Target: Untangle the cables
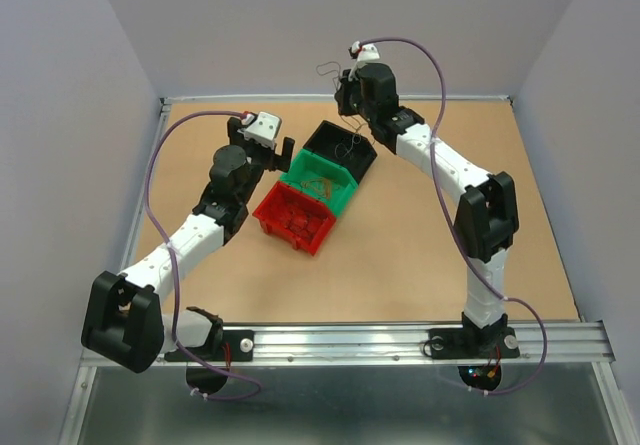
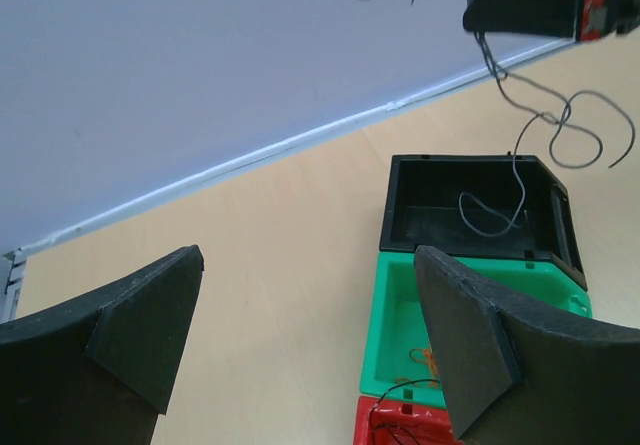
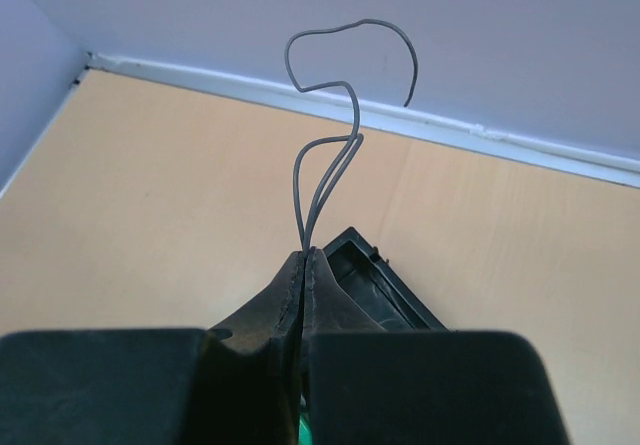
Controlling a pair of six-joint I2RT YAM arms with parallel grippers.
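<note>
Right jaws pinch a thin grey cable [image 3: 355,115], kinked and looping; left jaws gape apart.

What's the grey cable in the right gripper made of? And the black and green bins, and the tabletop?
The grey cable: thin plastic-sheathed wire, probably with a stiff core, since its loops stand upright unsupported. The black bin and green bin: moulded plastic, even colour, slight sheen. The tabletop: matte tan, perhaps fibreboard; no grain visible.

Left end effector [image 2: 306,265] gapes; right end effector [image 3: 303,257] clamped tight.
</note>
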